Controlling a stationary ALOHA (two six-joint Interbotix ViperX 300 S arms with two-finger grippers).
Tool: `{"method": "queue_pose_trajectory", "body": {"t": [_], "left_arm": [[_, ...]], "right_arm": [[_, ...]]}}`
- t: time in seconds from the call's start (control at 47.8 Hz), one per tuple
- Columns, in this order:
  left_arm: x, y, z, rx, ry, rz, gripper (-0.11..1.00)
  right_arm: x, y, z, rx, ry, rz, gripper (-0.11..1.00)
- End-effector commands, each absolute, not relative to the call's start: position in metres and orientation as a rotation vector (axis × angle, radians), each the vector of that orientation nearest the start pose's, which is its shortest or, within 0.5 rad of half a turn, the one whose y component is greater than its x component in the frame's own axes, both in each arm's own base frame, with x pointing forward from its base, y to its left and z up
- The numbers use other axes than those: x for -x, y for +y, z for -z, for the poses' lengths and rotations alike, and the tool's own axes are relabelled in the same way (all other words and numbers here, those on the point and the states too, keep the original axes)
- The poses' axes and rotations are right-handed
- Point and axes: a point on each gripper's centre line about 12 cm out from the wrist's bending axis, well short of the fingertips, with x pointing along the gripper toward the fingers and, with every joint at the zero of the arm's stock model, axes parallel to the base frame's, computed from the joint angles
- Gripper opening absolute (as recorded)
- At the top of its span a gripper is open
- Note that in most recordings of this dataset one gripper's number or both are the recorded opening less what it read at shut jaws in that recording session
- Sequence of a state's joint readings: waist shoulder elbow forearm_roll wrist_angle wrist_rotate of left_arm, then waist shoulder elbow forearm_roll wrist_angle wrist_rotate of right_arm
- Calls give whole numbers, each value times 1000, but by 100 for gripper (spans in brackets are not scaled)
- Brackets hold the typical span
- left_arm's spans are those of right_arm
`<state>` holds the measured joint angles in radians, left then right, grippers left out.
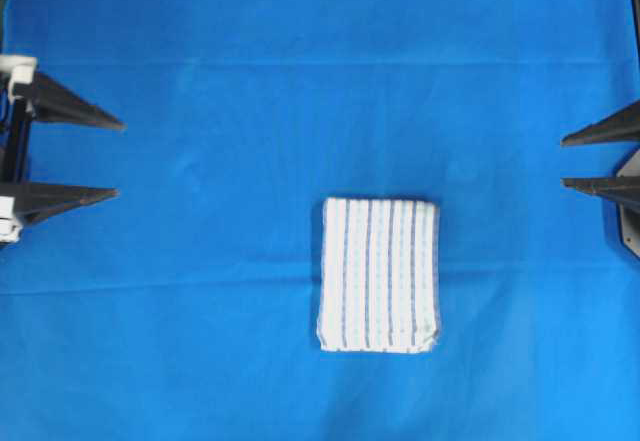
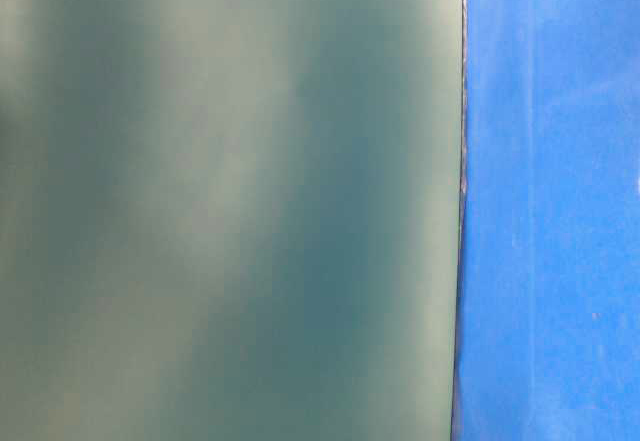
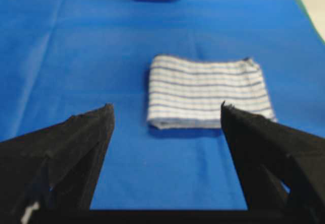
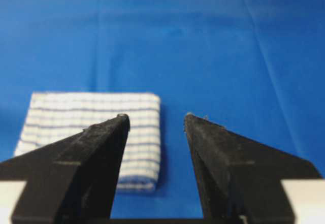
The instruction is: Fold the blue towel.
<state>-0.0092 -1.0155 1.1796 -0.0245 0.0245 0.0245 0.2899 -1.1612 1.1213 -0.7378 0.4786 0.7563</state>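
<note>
In the overhead view the blue towel (image 1: 379,274) lies folded into a compact rectangle, slightly right of centre and below the middle of the frame, its stripes running top to bottom. It rests flat on the bright blue cloth (image 1: 200,341) that covers the worktop. The left pincer (image 1: 118,158) juts in from the left edge with its jaws wide apart and nothing between them. The right pincer (image 1: 563,162) enters at the right edge, also spread and empty. Both are well apart from the towel.

The table-level view shows only a blurred grey-green surface (image 2: 230,201) on the left and blue cloth on the right.

The left wrist view has the towel centre frame, beyond the spread black fingers (image 3: 86,132).

The right wrist view has the towel at lower left, partly behind one finger (image 4: 101,142).
</note>
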Motion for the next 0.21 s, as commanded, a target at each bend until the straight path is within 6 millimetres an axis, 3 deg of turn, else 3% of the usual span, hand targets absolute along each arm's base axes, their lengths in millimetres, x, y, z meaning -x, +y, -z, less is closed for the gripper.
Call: {"method": "queue_pose_trajectory", "body": {"t": [0.0,0.188], "left_arm": [[-180,0,-261,-3,146,-2,79],[-166,1,-248,3,121,-5,79]], "right_arm": [[-156,8,-274,17,281,31,54],[-154,7,-251,-2,258,11,54]]}}
